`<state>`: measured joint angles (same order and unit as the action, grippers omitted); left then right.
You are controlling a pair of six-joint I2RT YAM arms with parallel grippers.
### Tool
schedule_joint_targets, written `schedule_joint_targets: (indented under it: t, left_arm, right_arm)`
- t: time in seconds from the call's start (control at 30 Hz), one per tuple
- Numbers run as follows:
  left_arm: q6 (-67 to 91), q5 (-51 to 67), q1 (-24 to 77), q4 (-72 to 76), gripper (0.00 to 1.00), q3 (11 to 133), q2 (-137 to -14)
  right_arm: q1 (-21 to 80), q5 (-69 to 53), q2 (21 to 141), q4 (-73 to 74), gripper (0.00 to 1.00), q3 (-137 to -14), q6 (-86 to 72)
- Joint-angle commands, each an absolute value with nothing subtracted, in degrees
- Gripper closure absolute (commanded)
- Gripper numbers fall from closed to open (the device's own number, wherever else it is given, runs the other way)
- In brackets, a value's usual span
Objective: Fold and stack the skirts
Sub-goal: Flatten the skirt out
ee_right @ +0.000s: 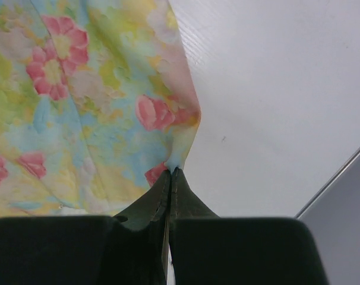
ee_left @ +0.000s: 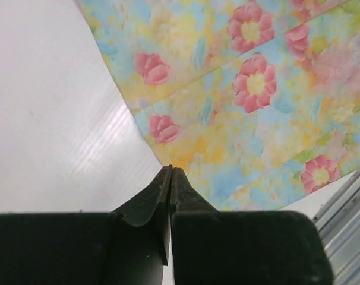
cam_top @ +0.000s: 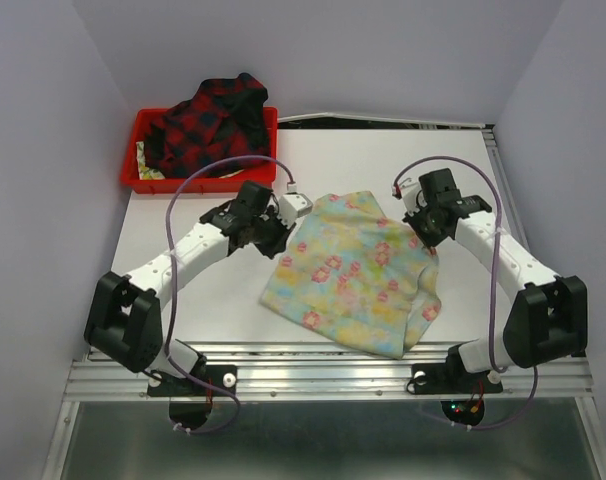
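The floral skirt (cam_top: 353,275), pastel yellow and blue with pink flowers, lies spread on the white table. My left gripper (cam_top: 283,235) is at its far left edge. In the left wrist view its jaws are shut with their tips (ee_left: 171,169) above the floral skirt (ee_left: 251,101) at its border. My right gripper (cam_top: 420,238) is at the far right edge. It is shut (ee_right: 173,170) on a puckered corner of the floral skirt (ee_right: 79,101). The plaid skirt (cam_top: 208,120), red and black, lies heaped in the tray at the back left.
A red plastic tray (cam_top: 133,168) stands at the table's back left corner under the plaid skirt. White table (cam_top: 208,300) surrounds the floral skirt. A metal rail (cam_top: 333,375) runs along the near edge, and grey walls close in both sides.
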<state>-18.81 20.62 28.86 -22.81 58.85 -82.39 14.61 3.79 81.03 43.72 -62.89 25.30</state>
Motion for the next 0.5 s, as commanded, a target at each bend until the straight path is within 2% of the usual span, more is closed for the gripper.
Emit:
schedule_joint_targets:
  t: [0.0,0.1,0.27,0.47]
  left_arm:
    - [-27.6,15.2,37.1,-22.1,0.86,60.5,-85.0]
    - [-31.6,12.9,41.2,-21.4,0.82,59.0,-89.7]
    - [-35.3,11.7,44.5,-22.8,0.8,57.1,-97.3]
    - [-37.2,15.2,46.1,-26.1,0.85,51.0,-94.3]
  right_arm:
    - [13.8,1.1,80.6,41.8,0.99,-63.3,28.8]
    - [13.8,-2.4,82.2,43.0,0.99,-63.5,29.0]
    - [13.8,-10.1,81.5,48.9,0.99,-63.6,33.6]
    - [13.8,-20.0,77.3,55.4,0.99,-60.6,40.8]
